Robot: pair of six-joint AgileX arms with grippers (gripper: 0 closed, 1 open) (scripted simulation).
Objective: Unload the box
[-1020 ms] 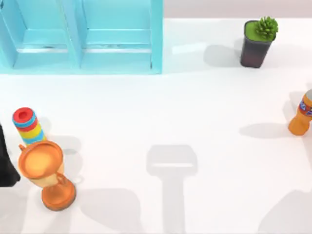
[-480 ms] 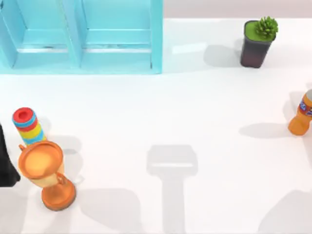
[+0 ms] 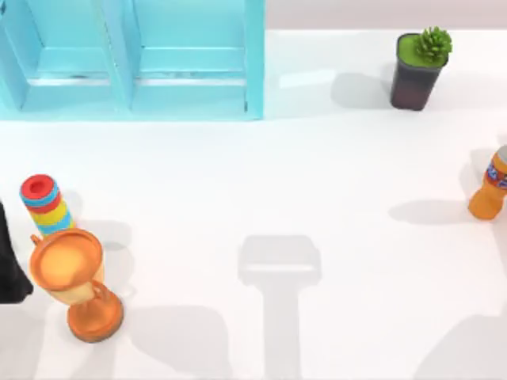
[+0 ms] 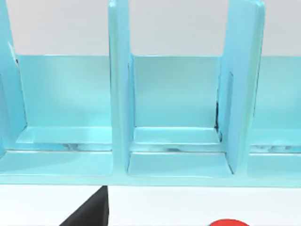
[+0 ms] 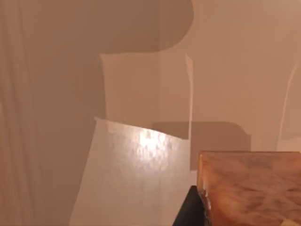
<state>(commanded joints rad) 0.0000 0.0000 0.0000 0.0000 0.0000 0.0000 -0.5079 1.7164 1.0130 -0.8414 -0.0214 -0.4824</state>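
A pale blue box (image 3: 131, 59) with upright dividers stood at the far left of a white table (image 3: 317, 174), its open compartments facing the near edge. In the left wrist view the box (image 4: 178, 136) showed head-on, three compartments side by side, with a dark wedge and the red rim of something low in front of it. A dark piece of the left arm (image 3: 8, 265) showed at the table's left edge, well apart from the box. Just beside it stood a striped stack (image 3: 45, 206) with a red top and, nearer the front edge, an orange trophy (image 3: 75, 281); the two overlapped from above. A potted plant (image 3: 420, 67) stood at the far right and an orange bottle (image 3: 491, 186) at the right edge. The right wrist view showed a shadowed tan surface and an orange-brown block (image 5: 249, 188). Whether the left gripper or the right gripper was released or clenched could not be told.
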